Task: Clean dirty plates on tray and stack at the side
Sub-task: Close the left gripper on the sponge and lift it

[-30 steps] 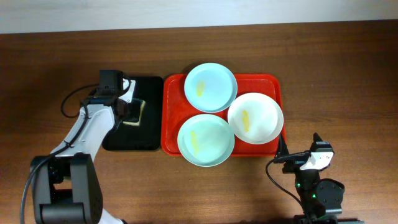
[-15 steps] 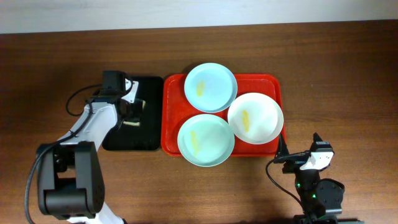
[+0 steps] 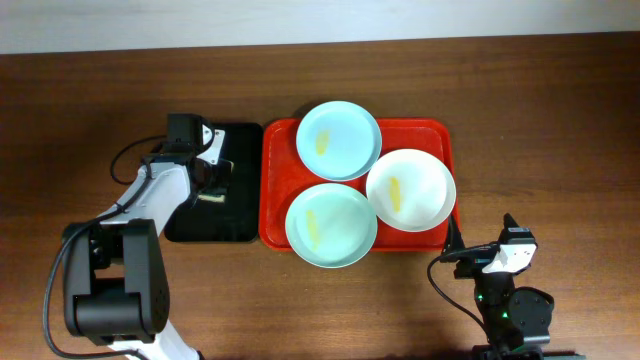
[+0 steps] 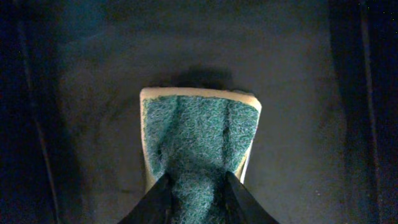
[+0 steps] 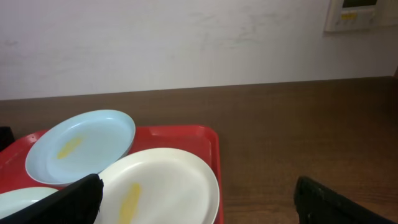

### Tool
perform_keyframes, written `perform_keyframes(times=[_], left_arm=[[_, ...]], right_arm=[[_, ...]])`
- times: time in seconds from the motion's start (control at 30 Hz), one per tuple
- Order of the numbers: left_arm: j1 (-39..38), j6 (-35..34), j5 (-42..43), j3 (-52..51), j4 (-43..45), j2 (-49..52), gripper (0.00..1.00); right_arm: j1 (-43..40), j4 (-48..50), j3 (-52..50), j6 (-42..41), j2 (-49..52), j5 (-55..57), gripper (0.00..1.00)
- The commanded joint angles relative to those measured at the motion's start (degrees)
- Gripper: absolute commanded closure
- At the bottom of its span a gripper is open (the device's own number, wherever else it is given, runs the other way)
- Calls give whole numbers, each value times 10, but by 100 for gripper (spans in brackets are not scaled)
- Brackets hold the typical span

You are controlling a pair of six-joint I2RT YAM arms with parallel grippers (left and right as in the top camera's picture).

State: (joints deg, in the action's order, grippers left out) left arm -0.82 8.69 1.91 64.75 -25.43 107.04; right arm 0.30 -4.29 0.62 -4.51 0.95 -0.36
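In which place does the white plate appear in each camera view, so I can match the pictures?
Overhead: the white plate lies right of centre, on the right side of the red tray.
Left wrist: not in it; only a green sponge on the black tray.
Right wrist: white plate at bottom centre, cut off below.
Shared landmark: the red tray, under the plate in overhead and right wrist.

Brown wood-grain worktop (image 3: 560, 120) with a dull sheen. Glossy red plastic rectangular tray (image 3: 440, 130). Smooth, shiny round plates (image 3: 338, 140). Matt black narrow tray (image 3: 240, 140). Green scouring sponge (image 4: 199, 137) — rough, fibrous face, pale foam edge.
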Motion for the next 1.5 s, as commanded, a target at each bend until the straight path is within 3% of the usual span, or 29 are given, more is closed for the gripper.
perform_keyframes(times=[0.0, 0.13, 0.33, 0.43, 0.6, 0.73, 0.8, 1.0, 1.47], left_arm=[[3, 6, 13, 8, -4, 13, 68], [2, 6, 13, 8, -9, 13, 79], [2, 6, 13, 8, -19, 13, 80], [2, 6, 13, 8, -24, 13, 73], [2, 6, 13, 8, -25, 20, 84], [2, 6, 13, 8, -25, 33, 86], [2, 6, 14, 8, -25, 36, 100], [2, 5, 48, 23, -37, 4, 100], [2, -44, 48, 23, -38, -191, 100]], right_arm=[[1, -2, -3, -2, -1, -5, 1], [1, -2, -3, -2, -1, -5, 1], [1, -2, -3, -2, -1, -5, 1], [1, -2, -3, -2, -1, -5, 1], [1, -2, -3, -2, -1, -5, 1], [1, -2, -3, -2, -1, -5, 1], [1, -2, -3, -2, -1, -5, 1], [1, -2, -3, -2, -1, -5, 1], [1, -2, -3, -2, -1, -6, 1]])
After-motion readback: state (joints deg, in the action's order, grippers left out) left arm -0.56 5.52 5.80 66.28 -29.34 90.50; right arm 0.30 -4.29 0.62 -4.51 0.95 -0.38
